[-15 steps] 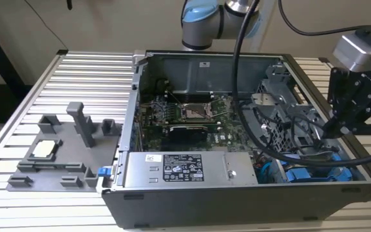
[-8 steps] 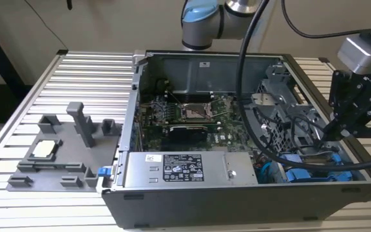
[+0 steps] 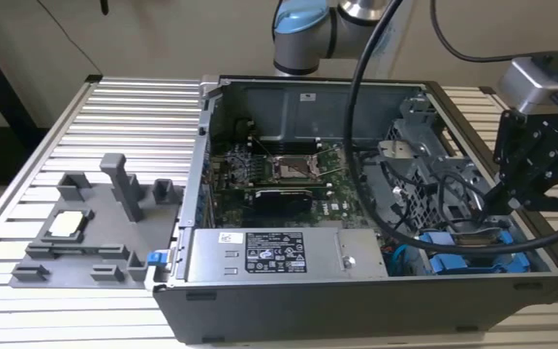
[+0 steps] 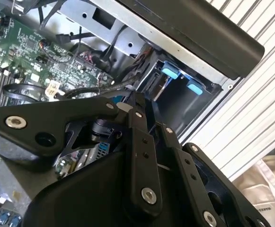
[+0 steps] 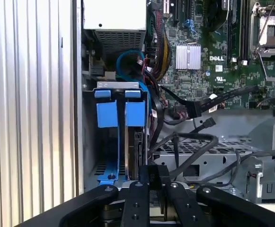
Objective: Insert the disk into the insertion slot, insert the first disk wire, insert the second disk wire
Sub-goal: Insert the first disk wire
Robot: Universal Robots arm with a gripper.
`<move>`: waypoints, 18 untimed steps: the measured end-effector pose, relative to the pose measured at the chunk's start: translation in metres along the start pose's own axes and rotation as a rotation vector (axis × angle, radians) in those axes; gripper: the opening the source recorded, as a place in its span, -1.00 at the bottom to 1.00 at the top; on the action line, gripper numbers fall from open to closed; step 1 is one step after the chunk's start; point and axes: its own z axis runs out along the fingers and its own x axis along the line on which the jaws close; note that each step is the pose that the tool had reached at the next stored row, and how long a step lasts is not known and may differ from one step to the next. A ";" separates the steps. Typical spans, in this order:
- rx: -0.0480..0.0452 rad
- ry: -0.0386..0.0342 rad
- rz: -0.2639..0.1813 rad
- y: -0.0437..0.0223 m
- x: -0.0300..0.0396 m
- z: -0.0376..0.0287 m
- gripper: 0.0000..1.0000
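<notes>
The disk (image 5: pixel 138 151) stands on edge in the insertion slot (image 5: pixel 110 156) of the drive cage at the case's front corner, on the exterior view's right. Its blue carrier (image 5: pixel 135 113) sits beside a second blue carrier (image 5: pixel 106 113). My gripper (image 5: pixel 154 171) has its fingers close together at the disk's near end and seems to grip a black wire's plug. In the exterior view the gripper (image 3: pixel 487 211) hangs just over the disk (image 3: pixel 475 231). Two black wires with loose plugs (image 5: pixel 194 109) (image 5: pixel 208 124) lie over the cage next to the slot.
The open computer case (image 3: pixel 211 182) lies on a slatted metal table (image 3: pixel 114 109). A grey power-supply box (image 3: pixel 264 254) sits beside the cage, with the green motherboard (image 3: pixel 279 174) behind it. Thick black cables (image 3: pixel 376 109) hang over the case. A grey fixture (image 3: pixel 95 225) stands at the exterior view's left.
</notes>
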 end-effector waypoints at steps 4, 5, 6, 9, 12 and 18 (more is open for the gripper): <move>0.0001 -0.0069 0.004 0.0000 0.0015 0.0006 -0.62; 0.0002 -0.0070 0.004 0.0000 0.0015 0.0006 -0.62; 0.0001 -0.0072 0.004 0.0000 0.0015 0.0007 -0.62; 0.0001 -0.0073 0.004 0.0000 0.0016 0.0006 -0.62; 0.0001 -0.0077 0.004 -0.0001 0.0021 0.0016 -0.62; 0.0002 -0.0078 0.005 -0.0002 0.0063 0.0061 -0.62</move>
